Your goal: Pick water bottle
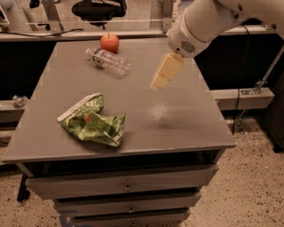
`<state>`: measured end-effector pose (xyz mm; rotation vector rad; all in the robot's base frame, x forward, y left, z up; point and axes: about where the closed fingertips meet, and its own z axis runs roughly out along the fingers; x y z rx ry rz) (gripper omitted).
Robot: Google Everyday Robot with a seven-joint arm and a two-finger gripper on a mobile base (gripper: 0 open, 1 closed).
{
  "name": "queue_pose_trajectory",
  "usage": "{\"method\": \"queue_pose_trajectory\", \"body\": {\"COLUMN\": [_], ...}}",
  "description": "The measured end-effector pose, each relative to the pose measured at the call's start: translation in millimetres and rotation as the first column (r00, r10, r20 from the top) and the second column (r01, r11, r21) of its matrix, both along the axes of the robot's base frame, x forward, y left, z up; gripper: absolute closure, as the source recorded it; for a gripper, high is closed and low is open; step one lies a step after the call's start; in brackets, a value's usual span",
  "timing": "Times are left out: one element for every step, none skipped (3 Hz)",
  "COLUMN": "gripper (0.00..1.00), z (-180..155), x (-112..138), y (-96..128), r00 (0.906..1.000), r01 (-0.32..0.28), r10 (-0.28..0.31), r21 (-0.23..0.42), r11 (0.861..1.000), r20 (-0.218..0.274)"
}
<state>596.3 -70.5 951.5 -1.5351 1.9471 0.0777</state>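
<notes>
The water bottle [108, 61] is clear ribbed plastic with a white cap. It lies on its side at the back of the grey table [177, 128], its cap pointing left. A red-orange apple [109, 42] stands just behind it. My gripper [163, 73] hangs from the white arm [199, 22] that reaches in from the upper right. It is above the table's middle right, to the right of the bottle and apart from it. It holds nothing that I can see.
A crumpled green chip bag [92, 122] lies at the front left of the table. Drawers [126, 186] sit under the tabletop. A dark chair [98, 9] and a low shelf stand behind the table. Speckled floor is to the right.
</notes>
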Motion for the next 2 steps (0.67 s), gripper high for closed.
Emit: {"method": "queue_pose_trajectory", "body": {"gripper": [0.00, 0.00], "z": [-19.1, -19.1], "x": [38.8, 38.7], "y": [36.7, 36.7], "r00": [1.0000, 1.0000], "r01": [-0.006, -0.006], "r10": [0.005, 0.006], "r21": [0.102, 0.102], "r11": [0.995, 0.995], "r20": [0.001, 0.001]}}
